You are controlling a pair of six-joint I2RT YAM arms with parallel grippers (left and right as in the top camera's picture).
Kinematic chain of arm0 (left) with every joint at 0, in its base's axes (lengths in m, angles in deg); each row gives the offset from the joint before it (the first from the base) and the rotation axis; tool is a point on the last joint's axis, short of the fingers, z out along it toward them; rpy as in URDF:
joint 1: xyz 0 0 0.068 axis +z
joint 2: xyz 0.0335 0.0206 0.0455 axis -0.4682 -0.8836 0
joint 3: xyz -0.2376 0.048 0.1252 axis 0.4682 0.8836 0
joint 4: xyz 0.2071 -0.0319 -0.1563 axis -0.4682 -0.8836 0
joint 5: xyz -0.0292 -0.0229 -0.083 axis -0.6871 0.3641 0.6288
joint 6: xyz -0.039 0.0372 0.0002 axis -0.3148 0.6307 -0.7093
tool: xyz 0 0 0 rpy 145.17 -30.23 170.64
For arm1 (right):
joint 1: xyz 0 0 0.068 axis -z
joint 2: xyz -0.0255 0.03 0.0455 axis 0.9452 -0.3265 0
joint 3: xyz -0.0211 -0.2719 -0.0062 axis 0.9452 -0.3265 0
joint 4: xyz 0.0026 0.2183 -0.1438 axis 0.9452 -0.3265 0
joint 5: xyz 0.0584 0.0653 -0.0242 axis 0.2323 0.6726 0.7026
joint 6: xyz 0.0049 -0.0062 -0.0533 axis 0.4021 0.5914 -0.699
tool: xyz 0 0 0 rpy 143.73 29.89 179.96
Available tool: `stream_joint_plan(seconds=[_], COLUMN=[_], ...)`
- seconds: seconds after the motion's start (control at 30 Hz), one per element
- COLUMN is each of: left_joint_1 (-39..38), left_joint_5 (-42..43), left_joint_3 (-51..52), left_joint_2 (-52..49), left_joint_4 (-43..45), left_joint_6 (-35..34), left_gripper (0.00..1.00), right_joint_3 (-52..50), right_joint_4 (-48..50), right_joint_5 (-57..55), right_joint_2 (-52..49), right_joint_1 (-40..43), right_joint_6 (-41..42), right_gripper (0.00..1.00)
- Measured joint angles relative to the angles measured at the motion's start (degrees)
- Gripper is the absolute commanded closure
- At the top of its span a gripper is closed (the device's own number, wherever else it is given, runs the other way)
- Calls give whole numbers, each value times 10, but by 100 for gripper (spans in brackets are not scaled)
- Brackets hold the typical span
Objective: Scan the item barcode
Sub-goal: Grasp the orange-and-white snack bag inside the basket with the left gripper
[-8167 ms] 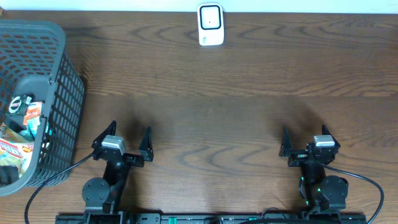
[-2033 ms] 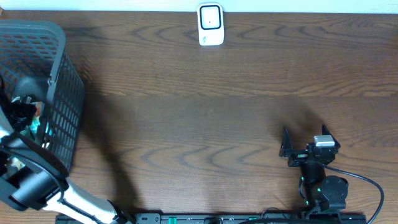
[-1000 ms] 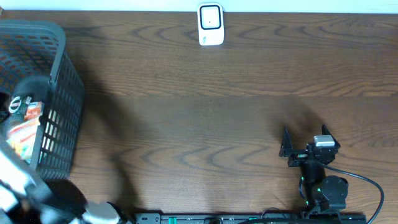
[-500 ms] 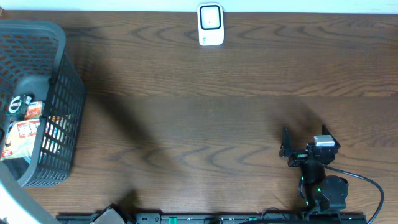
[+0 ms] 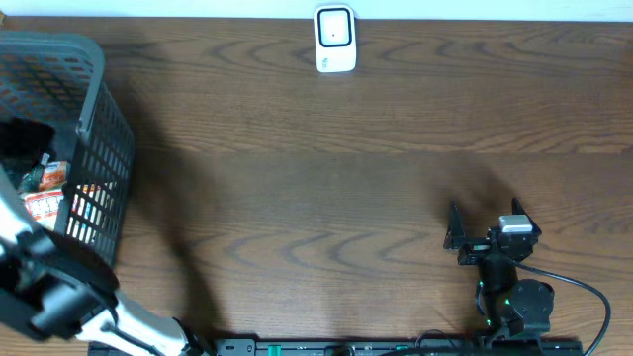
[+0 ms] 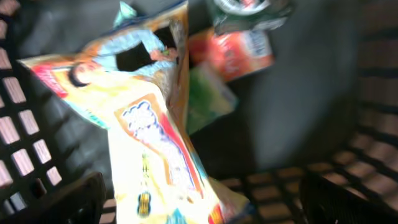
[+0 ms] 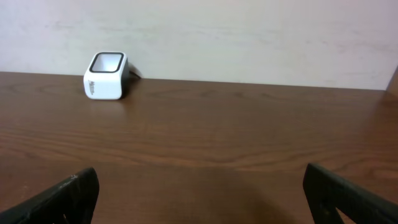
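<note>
Inside the basket (image 5: 91,117), the left gripper (image 6: 199,191) hangs spread over a snack packet (image 6: 155,149), walls close. The right gripper (image 5: 483,213), spread, faces wide tabletop (image 5: 326,198).

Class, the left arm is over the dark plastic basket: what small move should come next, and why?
Probably lower the open left gripper over the yellow-and-orange snack packet and close: it lies ungripped between the spread fingers inside the dark mesh basket, far from the white barcode scanner.
</note>
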Motion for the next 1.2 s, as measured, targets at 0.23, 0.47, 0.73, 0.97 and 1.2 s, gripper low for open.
stream_joint_plan(seconds=[0.23, 0.47, 0.73, 0.97, 1.2], left_joint_1=[0, 2, 2, 1, 1], left_joint_5=[-13, -33, -34, -10, 2], left_joint_3=[0, 0, -20, -84, -98], left_joint_2=[-106, -156, -156, -98, 125], left_joint_4=[-11, -36, -67, -90, -26], left_joint_6=[0, 0, 2, 2, -16], left_gripper=[2, 93, 93, 93, 93], right_joint_3=[0, 0, 0, 0, 0], right_joint_4=[0, 0, 0, 0, 0], right_joint_5=[0, 0, 0, 0, 0], right_joint_2=[0, 0, 0, 0, 0], right_joint_1=[0, 0, 0, 0, 0], right_joint_6=[0, 0, 0, 0, 0], right_gripper=[1, 1, 1, 1, 1])
